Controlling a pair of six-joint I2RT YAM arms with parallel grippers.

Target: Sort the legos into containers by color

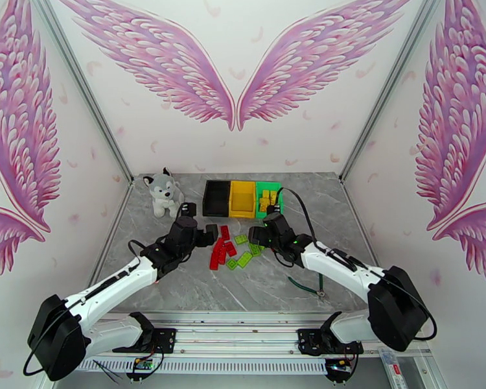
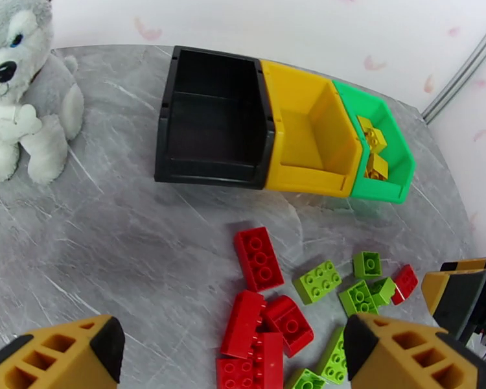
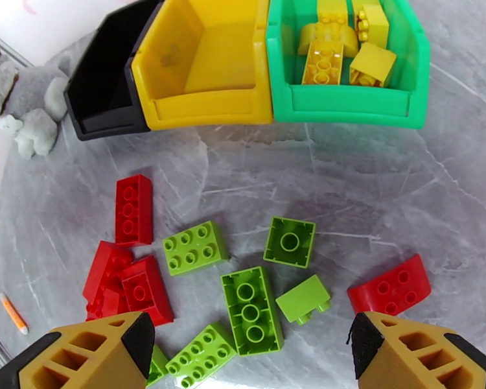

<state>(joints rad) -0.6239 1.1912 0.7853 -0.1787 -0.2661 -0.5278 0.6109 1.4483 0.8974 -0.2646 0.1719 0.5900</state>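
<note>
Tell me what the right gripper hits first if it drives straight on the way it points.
Probably the long green brick on the table, centred ahead of the open right gripper; a small green brick lies just beside it. Depth is unclear, so this is a guess.

Plush husky seated at ten o'clock on grey marbled tabletop; pink wing mural at twelve o'clock.
</note>
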